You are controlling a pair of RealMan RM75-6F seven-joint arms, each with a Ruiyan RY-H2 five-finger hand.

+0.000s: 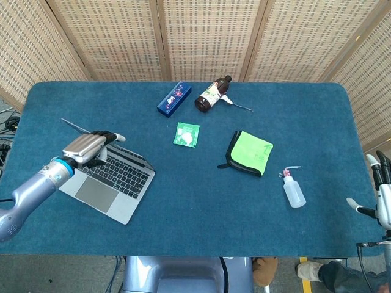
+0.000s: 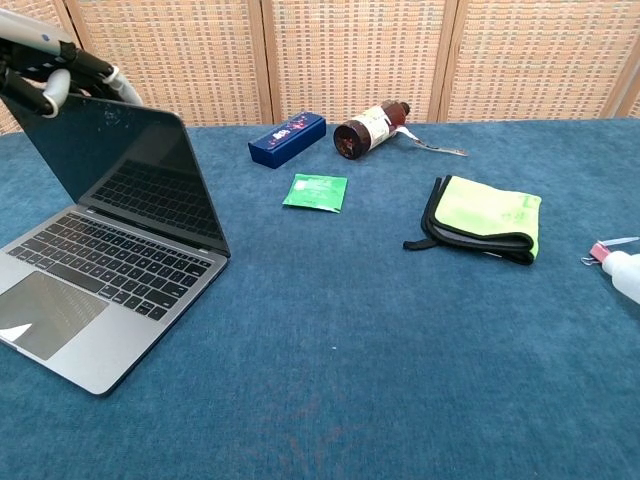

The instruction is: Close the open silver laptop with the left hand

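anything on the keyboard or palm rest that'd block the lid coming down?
Nothing visible. The silver laptop shows a bare keyboard and trackpad in the chest view, and the left hand is already at the lid's top edge. The nearest item, the green packet, lies on the table apart from the laptop.

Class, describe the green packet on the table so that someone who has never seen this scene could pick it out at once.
Start at the blue table and find the open laptop on the robot's left side. Look toward the middle of the table, just in front of the dark blue box: the green packet lies flat there. It is small, square and darker green, unlike the larger, folded lime cloth with a black edge.
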